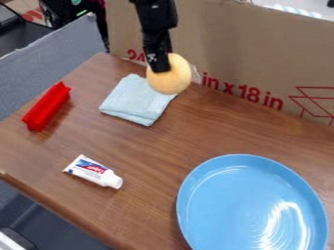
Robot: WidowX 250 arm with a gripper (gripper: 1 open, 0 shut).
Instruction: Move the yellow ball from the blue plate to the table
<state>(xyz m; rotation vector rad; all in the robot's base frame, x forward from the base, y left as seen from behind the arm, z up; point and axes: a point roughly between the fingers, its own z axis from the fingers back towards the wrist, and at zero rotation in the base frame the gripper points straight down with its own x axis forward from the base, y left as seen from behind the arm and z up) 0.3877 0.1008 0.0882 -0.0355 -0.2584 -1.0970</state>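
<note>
I am seeing the ball (170,75) sitting in my claw (162,66), which is gripping it from above. It is hanging over the right edge of the cloth (139,99), near the box (255,59). The plate (252,204) is lying far off, at the table's (92,137) front right. A red thing (47,105) and a tube (94,172) are lying on the left.
</note>
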